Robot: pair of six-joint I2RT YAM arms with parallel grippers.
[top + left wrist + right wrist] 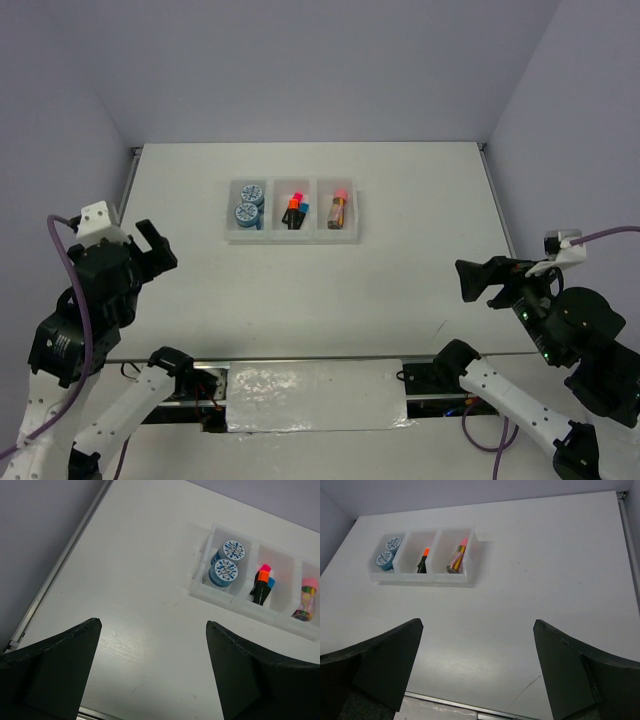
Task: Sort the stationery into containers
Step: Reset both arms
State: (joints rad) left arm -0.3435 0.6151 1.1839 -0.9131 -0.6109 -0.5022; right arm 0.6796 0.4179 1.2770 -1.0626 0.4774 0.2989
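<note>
The white three-compartment tray [292, 236] lies at the middle back of the table. Two blue-and-white discs [248, 204] fill its left compartment. Short black markers with pink, orange and blue caps [296, 211] lie in the middle one. A tan pink-capped cylinder [339, 208] rests in the right one. My left gripper [160, 249] hangs open and empty over the table's near left. Far to the near right, my right gripper [478, 281] is open and empty too. The left wrist view shows the tray [220, 594], discs [228, 564], markers [262, 582] and cylinder [306, 599]; the right wrist view shows the tray [420, 577].
A metal rail runs along the table's left edge [60, 570]. Grey walls close the back and both sides. A foil-covered plate [315, 395] sits between the arm bases at the near edge.
</note>
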